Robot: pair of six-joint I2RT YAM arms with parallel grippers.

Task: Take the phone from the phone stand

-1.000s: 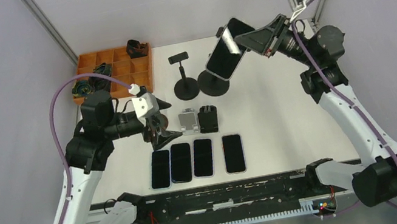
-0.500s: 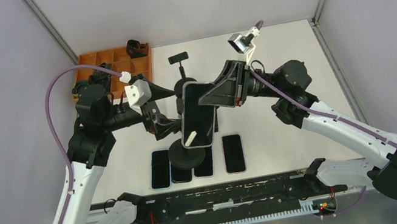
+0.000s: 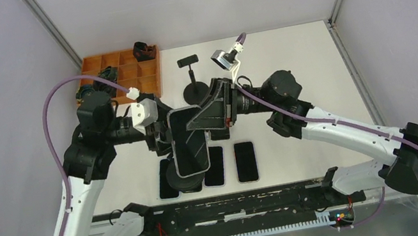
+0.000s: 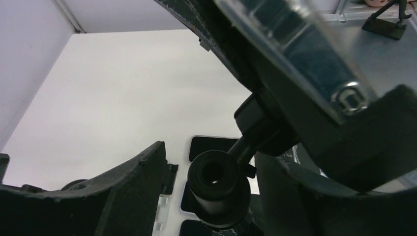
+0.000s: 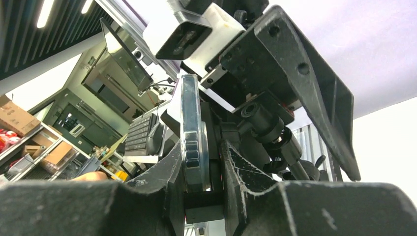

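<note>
Phone (image 3: 189,142) masks phone stand (image 3: 184,184), right gripper (image 5: 202,169) pinching

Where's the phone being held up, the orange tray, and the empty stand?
phone (image 3: 188,141): top view, middle of its dark face.
orange tray (image 3: 118,59): top view, a bare back compartment.
empty stand (image 3: 187,61): top view, its top clamp.

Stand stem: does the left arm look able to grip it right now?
Probably yes: the open fingers of the left gripper flank the stem with nothing between, while the right gripper holds the phone.
</note>
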